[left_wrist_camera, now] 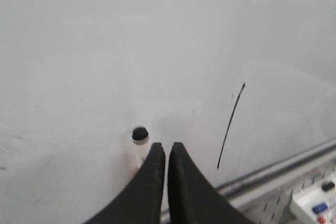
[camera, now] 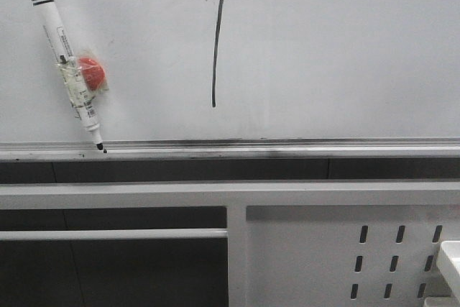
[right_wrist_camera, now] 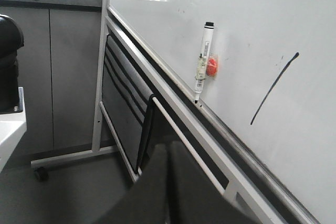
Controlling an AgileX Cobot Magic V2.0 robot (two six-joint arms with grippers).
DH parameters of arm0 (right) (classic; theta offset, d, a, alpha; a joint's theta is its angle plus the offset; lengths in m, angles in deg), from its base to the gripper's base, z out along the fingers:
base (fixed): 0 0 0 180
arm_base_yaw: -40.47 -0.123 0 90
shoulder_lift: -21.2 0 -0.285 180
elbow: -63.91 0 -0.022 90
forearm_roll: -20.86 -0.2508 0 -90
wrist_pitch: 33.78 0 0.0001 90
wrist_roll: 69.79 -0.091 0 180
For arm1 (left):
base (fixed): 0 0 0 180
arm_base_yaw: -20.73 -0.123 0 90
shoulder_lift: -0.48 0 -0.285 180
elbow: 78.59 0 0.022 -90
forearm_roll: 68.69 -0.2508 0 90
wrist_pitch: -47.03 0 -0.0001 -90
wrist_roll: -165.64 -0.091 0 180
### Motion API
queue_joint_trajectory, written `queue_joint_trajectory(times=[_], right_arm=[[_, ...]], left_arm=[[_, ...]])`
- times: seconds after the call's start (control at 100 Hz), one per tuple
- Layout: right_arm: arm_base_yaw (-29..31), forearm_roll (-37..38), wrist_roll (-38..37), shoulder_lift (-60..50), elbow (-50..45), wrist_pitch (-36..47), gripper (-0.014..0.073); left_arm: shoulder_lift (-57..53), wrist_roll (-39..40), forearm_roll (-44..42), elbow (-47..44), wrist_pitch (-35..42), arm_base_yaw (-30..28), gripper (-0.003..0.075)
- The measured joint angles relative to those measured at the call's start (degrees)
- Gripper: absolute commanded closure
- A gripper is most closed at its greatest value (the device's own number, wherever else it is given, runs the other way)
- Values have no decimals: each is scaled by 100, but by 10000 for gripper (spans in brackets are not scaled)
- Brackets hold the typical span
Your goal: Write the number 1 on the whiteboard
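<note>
The whiteboard (camera: 323,48) fills the upper front view, with its silver rail (camera: 287,147) along the bottom. The number 1 (camera: 218,34) is a thin black near-vertical stroke on it; it also shows in the left wrist view (left_wrist_camera: 231,127) and the right wrist view (right_wrist_camera: 274,88). A white marker pen (camera: 68,70) with a red magnet (camera: 91,72) leans on the board, tip on the rail. My left gripper (left_wrist_camera: 166,148) is shut and empty, away from the board and the marker. My right gripper (right_wrist_camera: 167,148) is shut and empty, away from the board.
A white perforated metal frame (camera: 345,249) stands below the rail, with a horizontal bar (camera: 108,234) at the left. A white box corner (camera: 449,260) sits at the far right. In the right wrist view the board stand's leg and castor (right_wrist_camera: 41,173) rest on the grey floor.
</note>
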Motion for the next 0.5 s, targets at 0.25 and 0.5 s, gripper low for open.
queue_joint_trajectory(times=[0.25,0.5], right_arm=[[0,8,0,0,0,0,663],[0,8,0,0,0,0,663]], left_arm=[[-1656,-14,-95,0,1368,-1774,740],[-1881,-625,646,-158,1607,-2679,740]])
